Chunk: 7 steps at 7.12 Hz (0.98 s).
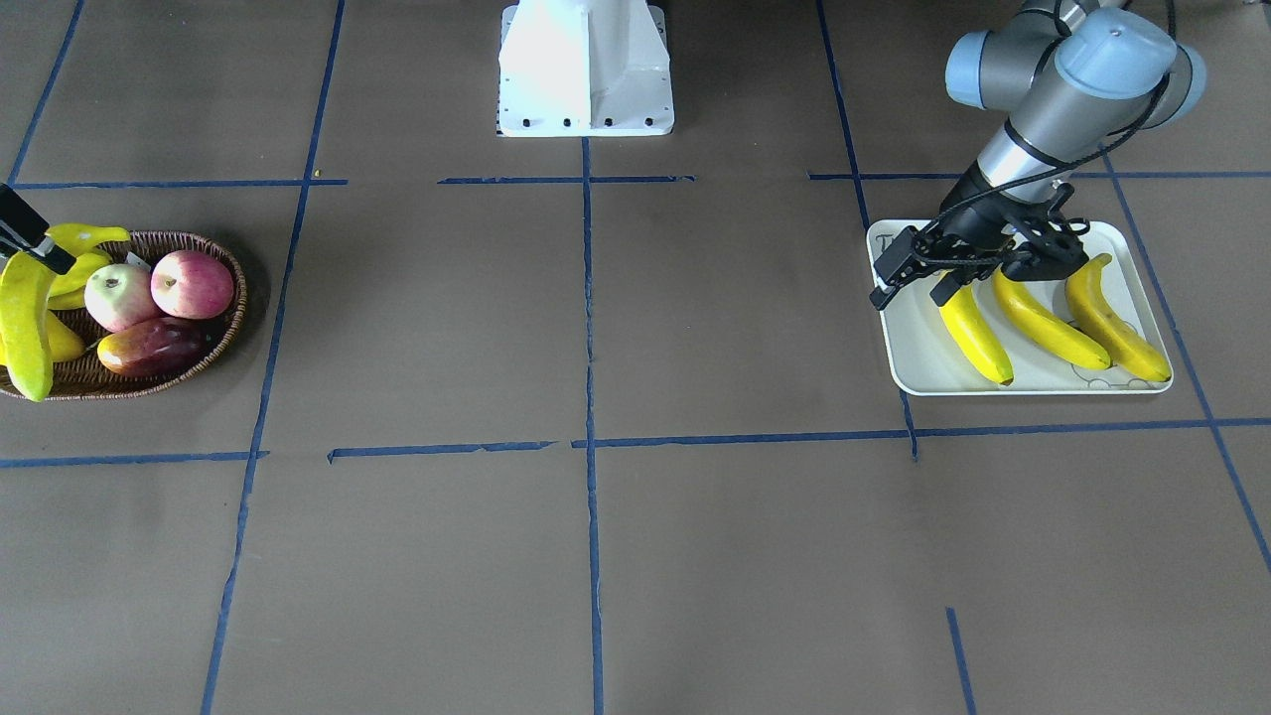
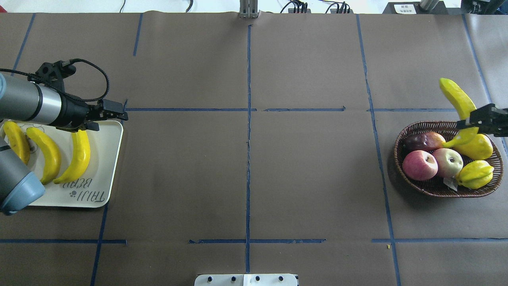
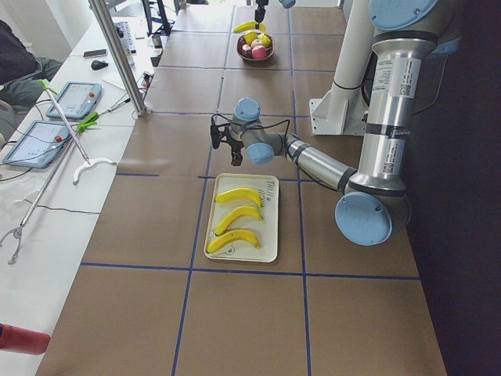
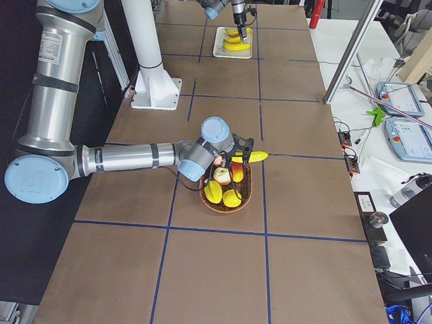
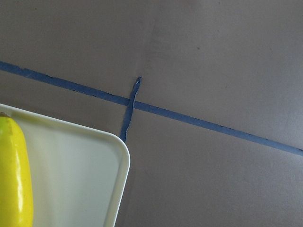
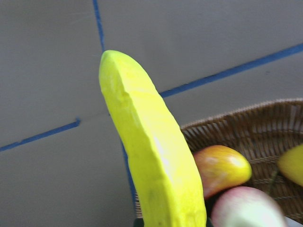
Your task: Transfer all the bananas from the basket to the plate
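Note:
Three yellow bananas (image 2: 49, 155) lie side by side on the white plate (image 2: 107, 159). My left gripper (image 2: 120, 113) hovers open over the plate's far corner, just beyond the nearest banana (image 1: 973, 338), holding nothing. In the left wrist view only the plate's corner (image 5: 94, 161) and a banana's edge (image 5: 14, 175) show. At the other end of the table, my right gripper (image 2: 472, 119) is shut on a fourth banana (image 2: 456, 97), held tilted above the far rim of the wicker basket (image 2: 398, 147). That banana (image 6: 151, 151) fills the right wrist view.
In the basket lie two red-pink apples (image 2: 420, 165), a dark reddish fruit (image 2: 424, 141) and plump yellow-green fruits (image 2: 475, 174). The robot's white base (image 1: 586, 70) stands mid-table. Blue tape lines cross the brown table. A side bench holds tablets (image 3: 74, 100) and tools.

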Tool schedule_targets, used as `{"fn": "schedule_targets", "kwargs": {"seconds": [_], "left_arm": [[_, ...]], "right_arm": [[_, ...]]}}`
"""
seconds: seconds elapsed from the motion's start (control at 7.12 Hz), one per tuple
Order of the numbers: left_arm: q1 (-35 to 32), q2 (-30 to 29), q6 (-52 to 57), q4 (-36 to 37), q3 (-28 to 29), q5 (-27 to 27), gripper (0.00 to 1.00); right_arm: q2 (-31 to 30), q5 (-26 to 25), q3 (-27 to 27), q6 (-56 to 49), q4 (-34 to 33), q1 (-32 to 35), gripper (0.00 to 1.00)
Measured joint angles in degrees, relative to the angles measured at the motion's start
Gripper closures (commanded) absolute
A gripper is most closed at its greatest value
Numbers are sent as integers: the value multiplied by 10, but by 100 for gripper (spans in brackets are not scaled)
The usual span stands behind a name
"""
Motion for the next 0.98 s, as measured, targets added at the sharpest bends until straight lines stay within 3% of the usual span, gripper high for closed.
{"fn": "schedule_targets", "kwargs": {"seconds": [0.28,0.56,0.98], "left_arm": [[12,-54,-60,-2,6,1,0],[32,-128,-157,-6,12,3,1],[54,-212,-248,-6,26,6,1]], "right_arm": [[148,-20,2,3,-109,-58,100],[278,-123,0,22,-199,-164,99],[365,-253,10,47,-238,-277,99]]}}
